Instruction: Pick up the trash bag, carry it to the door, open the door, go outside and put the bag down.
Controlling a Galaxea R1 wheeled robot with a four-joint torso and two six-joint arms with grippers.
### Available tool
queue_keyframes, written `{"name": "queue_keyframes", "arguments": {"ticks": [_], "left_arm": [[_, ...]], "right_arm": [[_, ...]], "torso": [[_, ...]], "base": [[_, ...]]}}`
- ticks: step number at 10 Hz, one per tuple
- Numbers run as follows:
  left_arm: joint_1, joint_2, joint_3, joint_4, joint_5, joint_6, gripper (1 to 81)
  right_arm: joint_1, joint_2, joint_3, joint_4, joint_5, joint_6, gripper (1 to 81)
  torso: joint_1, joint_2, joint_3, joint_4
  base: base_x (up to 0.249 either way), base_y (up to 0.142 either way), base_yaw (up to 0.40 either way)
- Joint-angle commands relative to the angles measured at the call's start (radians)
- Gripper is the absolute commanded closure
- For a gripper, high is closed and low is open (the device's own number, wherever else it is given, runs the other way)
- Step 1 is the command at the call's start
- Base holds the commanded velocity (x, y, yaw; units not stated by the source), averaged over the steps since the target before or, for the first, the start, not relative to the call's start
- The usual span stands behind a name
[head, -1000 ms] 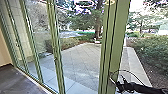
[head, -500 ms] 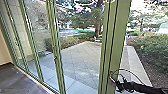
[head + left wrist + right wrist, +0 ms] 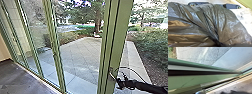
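Trash bag of dark, shiny plastic at the left wrist; right gripper beside the door handle

The left wrist view shows the bag close up, its surface creased and bulging, with folds drawn together toward a dark, blurred form. The bag partly covers a flat dark plate with round fittings, part of the robot. Whether the left gripper is open or closed, and whether it has hold of the bag, cannot be told.

In the head view, the black right gripper is low against a wide, green-painted upright, just beside a silver metal handle. A thin dark cable loops above it. How far open the right gripper is cannot be told; nor can a grip on the handle be confirmed.

The right wrist view shows the long green frame close up, with a dark groove along it, and a pale threshold strip next to it.

To the robot's left stand glass panels in slim green frames, above a dark floor. Beyond the glass lies a paved yard, with a dark tree trunk and leafy green shrubs. Whether the door is ajar cannot be established.
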State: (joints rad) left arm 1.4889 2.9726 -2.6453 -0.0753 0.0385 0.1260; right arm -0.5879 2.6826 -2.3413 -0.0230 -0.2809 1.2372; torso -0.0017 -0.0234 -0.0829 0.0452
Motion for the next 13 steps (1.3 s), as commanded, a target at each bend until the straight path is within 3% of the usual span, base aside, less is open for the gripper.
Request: {"name": "queue_keyframes", "arguments": {"ticks": [1, 9, 13], "left_arm": [[-0.048, -0.004, 0.004, -0.009, 0.066, -0.002, 81.1], [-0.046, -0.006, 0.004, -0.009, 0.067, 0.000, 81.1], [-0.046, -0.006, 0.004, -0.009, 0.066, 0.000, 81.1]], "right_arm": [[0.013, 0.108, 0.073, -0.046, -0.296, -0.039, 1.0], [0.052, 0.093, 0.056, -0.043, -0.290, -0.038, 1.0], [0.055, 0.096, 0.056, -0.045, -0.290, -0.038, 1.0]], "torso": [[0.002, 0.000, -0.001, 0.000], [0.002, 0.000, 0.001, 0.000], [0.002, -0.001, 0.001, 0.000]], "base": [[0.000, 0.000, 0.000], [0.000, 0.000, 0.000], [0.082, 0.000, 0.000]]}}
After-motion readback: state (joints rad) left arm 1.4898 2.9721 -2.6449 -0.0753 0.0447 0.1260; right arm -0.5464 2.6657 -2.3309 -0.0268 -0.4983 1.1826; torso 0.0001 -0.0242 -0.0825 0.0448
